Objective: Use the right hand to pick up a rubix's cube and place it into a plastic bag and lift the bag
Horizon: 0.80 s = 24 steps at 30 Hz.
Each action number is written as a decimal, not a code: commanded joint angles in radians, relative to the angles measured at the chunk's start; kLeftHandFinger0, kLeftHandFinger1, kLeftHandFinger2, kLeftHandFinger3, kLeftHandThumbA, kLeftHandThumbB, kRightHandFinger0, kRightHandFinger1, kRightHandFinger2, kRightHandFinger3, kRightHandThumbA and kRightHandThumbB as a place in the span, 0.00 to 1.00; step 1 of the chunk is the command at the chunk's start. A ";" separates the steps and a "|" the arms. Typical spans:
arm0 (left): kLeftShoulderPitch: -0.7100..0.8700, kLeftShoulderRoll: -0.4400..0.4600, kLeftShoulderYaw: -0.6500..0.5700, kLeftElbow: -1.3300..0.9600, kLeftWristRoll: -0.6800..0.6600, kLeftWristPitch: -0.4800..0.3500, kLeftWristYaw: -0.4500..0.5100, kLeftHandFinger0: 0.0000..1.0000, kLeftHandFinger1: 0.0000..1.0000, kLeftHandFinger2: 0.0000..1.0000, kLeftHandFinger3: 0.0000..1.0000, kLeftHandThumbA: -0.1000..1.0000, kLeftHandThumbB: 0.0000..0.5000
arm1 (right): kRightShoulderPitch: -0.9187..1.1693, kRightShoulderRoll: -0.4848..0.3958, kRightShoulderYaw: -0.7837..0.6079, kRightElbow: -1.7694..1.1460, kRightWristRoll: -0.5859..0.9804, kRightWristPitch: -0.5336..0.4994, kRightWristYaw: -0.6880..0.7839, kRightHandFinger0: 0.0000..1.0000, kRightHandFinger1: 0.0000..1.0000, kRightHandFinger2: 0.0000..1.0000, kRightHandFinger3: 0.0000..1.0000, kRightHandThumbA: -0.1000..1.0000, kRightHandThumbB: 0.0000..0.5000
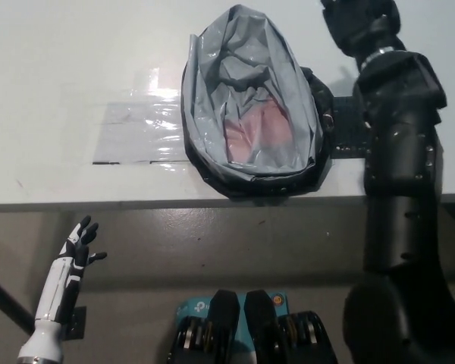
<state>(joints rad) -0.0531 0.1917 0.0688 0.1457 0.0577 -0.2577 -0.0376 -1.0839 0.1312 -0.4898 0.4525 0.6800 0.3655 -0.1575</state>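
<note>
The grey plastic bag (249,106), crumpled and lined inside a black rim, is lying wide open near the front edge of the white table (61,61), its mouth facing up and a pinkish patch showing through its floor. Nothing is sitting inside the bag that can be made out.

The black right arm (400,174) is reaching up past the right side of the bag, crossing the table edge and covering most of the dark rectangular mat (346,121) that is lying just right of the bag. The black right hand (358,23) is hanging at the top of the picture, up and to the right of the bag's mouth; it is cut off by the frame edge, so whether its fingers are apart or clamped on anything cannot be told. The Rubik's cube is not showing anywhere in the view.

A strip of clear shiny plastic sheet (140,133) is lying flat on the table, touching the bag's left side.

The white left hand (82,241) is resting well below and left of the bag, off the table, fingers spread apart and holding nothing.
</note>
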 commanded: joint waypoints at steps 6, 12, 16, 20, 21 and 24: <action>-0.011 0.011 0.001 -0.028 0.014 -0.020 0.008 0.81 0.98 1.00 1.00 1.00 0.33 | 0.002 0.010 0.191 0.120 -0.200 -0.174 0.020 0.00 0.47 0.92 0.91 0.00 0.21; -0.014 0.011 0.001 -0.034 0.008 -0.005 0.003 0.80 0.98 1.00 1.00 1.00 0.37 | 0.018 -0.046 0.386 0.309 -0.455 -0.383 -0.023 0.05 0.56 0.93 0.82 0.00 0.17; -0.017 0.012 -0.002 -0.033 0.011 -0.005 0.002 0.80 0.98 1.00 1.00 1.00 0.38 | 0.010 -0.087 0.517 0.426 -0.620 -0.471 -0.127 0.02 0.48 0.86 0.83 0.00 0.29; -0.020 0.012 0.000 -0.023 0.006 -0.027 0.002 0.76 0.95 1.00 1.00 1.00 0.38 | 0.010 -0.108 0.596 0.489 -0.702 -0.486 -0.210 0.00 0.44 0.84 0.83 0.00 0.28; -0.023 0.012 0.000 -0.018 0.002 -0.033 0.001 0.76 0.95 1.00 1.00 1.00 0.37 | 0.010 -0.113 0.614 0.514 -0.718 -0.503 -0.231 0.00 0.42 0.83 0.82 0.00 0.28; -0.026 0.015 -0.001 -0.015 0.010 -0.038 0.003 0.75 0.95 1.00 1.00 1.00 0.37 | 0.005 -0.119 0.635 0.542 -0.727 -0.525 -0.253 0.01 0.44 0.86 0.82 0.00 0.28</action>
<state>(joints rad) -0.0532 0.1918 0.0676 0.1477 0.0633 -0.2550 -0.0379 -1.0005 0.0569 0.0137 0.9183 0.2438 0.1085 -0.2501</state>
